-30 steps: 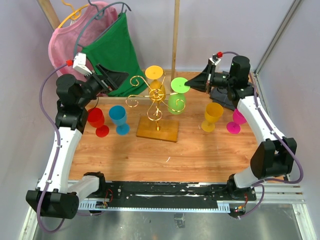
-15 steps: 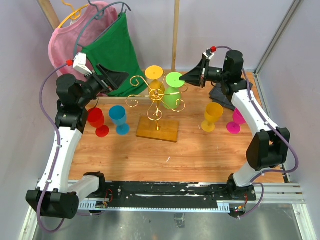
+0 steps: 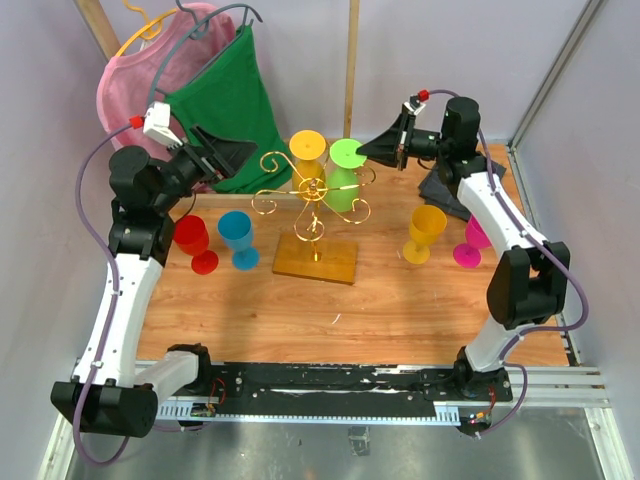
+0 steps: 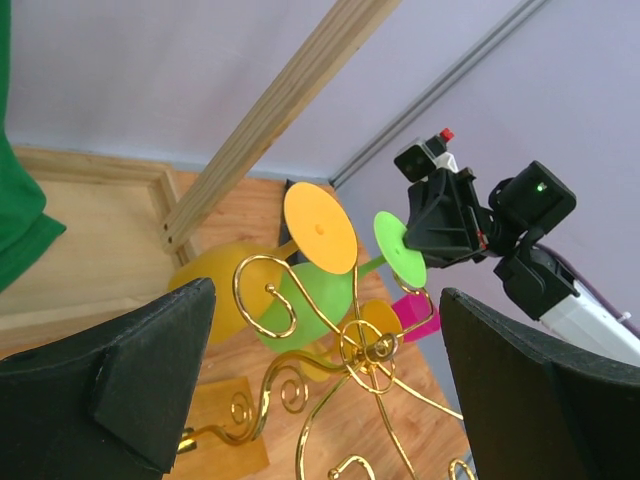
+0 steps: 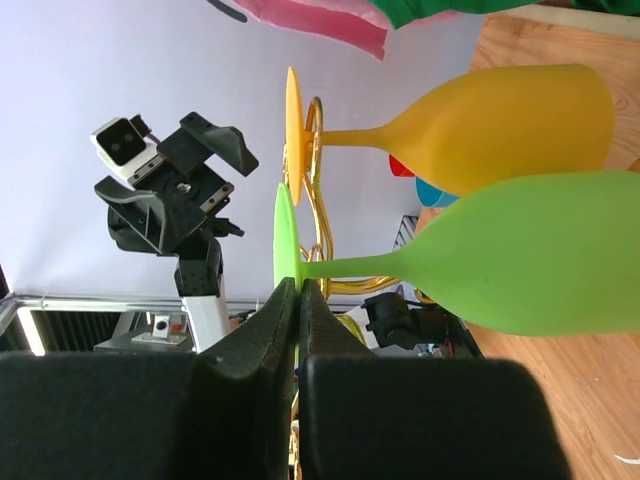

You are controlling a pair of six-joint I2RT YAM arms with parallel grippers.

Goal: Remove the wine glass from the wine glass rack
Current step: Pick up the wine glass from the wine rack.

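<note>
Black-fingered and spread wide, the left gripper (image 3: 240,152) holds nothing at the left of the table (image 3: 400,300). It hangs near a red glass (image 3: 192,240) and a blue glass (image 3: 237,236), its fingers aimed at the wine glass rack (image 3: 315,258). At centre, the gold wire rack stands on its light-wood base, with an orange glass (image 3: 309,146) hanging upside down from its scrolls, foot uppermost. Beside it the green wine glass (image 3: 342,195), also inverted, leans bowl-down among the curled arms. Whether its stem rests in a scroll or hangs free of it is hard to make out from above. The right gripper (image 3: 366,152) is pinched tight on the rim of that glass's flat foot; its wrist camera shows the fingers meeting on the thin green edge. Farther right, a yellow glass (image 3: 425,232) and a magenta glass (image 3: 468,243) stand on the wood, the magenta one partly hidden by the right arm.
</note>
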